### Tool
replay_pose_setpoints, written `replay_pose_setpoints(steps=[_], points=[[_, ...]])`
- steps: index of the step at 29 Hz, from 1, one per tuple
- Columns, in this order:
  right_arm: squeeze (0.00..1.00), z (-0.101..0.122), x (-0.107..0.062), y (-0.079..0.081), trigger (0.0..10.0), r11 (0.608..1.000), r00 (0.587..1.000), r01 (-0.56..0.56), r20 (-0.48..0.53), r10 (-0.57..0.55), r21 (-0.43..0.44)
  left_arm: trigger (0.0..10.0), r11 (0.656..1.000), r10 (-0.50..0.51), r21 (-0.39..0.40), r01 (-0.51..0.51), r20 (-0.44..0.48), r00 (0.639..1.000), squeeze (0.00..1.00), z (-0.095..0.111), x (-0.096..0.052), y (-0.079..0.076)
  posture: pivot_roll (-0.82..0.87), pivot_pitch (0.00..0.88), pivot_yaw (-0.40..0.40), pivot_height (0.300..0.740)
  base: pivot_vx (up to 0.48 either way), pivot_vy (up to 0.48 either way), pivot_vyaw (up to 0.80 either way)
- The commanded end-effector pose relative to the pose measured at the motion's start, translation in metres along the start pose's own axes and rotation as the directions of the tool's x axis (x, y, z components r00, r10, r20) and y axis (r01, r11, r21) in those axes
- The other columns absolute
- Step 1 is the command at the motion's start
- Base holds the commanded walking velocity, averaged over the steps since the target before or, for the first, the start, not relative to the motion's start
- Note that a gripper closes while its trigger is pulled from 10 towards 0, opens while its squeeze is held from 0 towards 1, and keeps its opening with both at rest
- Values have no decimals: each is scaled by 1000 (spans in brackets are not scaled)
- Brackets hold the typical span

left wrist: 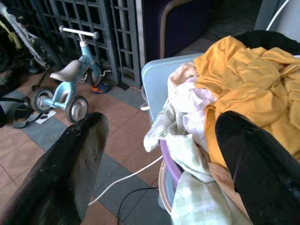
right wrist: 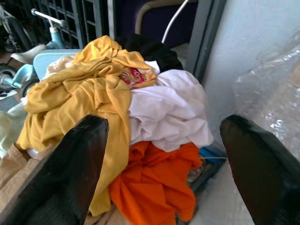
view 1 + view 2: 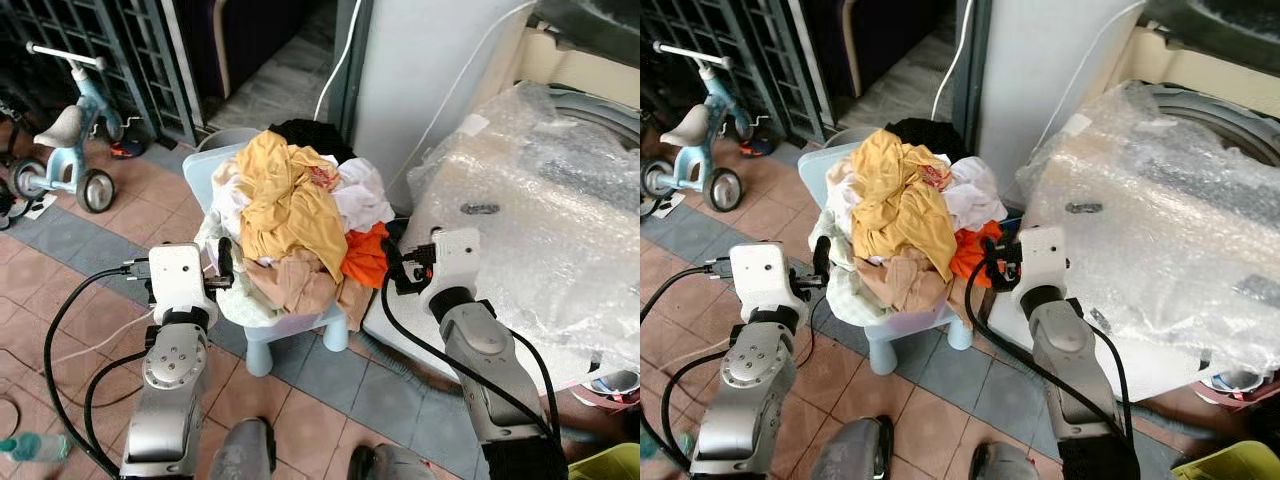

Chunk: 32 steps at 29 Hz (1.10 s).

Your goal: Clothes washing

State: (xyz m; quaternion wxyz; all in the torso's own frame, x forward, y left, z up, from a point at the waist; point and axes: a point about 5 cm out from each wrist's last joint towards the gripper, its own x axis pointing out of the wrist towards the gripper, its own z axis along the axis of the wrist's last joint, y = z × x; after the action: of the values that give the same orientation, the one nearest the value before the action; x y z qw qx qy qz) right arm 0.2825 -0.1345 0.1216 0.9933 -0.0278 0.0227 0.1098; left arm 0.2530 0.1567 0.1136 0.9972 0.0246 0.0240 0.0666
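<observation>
Clothes pile (image 3: 905, 225) on pale blue chair (image 3: 902, 330); bubble-wrapped washer (image 3: 1160, 230) right; tricycle (image 3: 695, 140) left.

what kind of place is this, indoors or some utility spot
Probably a home's laundry or utility porch. A heap of clothes is piled on a small stool, beside a bubble-wrapped washing machine. A child's tricycle is parked by a metal grille on the tiled floor.
</observation>
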Motion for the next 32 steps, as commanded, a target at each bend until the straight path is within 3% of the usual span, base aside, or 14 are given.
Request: replay_pose_setpoints(steps=[1,11,16,20,24,29,32], points=[[0,-3,0,-2,10000,1000,1000,-1,-15,1,-1,10000,1000,-3,-18,3,-8,1000,0,-2,0,-1,84,109,-30,740,0,0,794],[0,-2,7,7,10000,995,996,-84,-18,83,-45,10000,999,-1,-40,1,-11,1000,0,-2,-1,-1,85,120,-35,740,0,0,670],[0,-4,11,8,10000,995,995,-96,-39,96,-18,10000,999,-4,-47,3,-15,1000,0,-3,-2,-1,86,126,-37,740,253,0,0],[0,-8,13,6,10000,996,995,-79,-68,76,-47,10000,999,-6,-53,5,-17,1000,0,-3,-2,-1,85,128,-36,740,407,0,0],[0,-9,15,5,10000,989,997,-66,-55,59,-131,10000,998,-15,-61,14,-20,1000,0,-4,-3,-2,84,132,-38,740,461,0,0],[0,-11,15,5,10000,996,998,-55,-38,53,-71,10000,998,-16,-61,15,-23,1000,0,-4,-3,-2,84,134,-38,740,445,0,0],[0,-16,15,7,10000,993,992,-92,-95,84,-78,10000,998,-17,-61,15,-27,999,0,-4,-3,-2,85,135,-37,740,396,0,0]])
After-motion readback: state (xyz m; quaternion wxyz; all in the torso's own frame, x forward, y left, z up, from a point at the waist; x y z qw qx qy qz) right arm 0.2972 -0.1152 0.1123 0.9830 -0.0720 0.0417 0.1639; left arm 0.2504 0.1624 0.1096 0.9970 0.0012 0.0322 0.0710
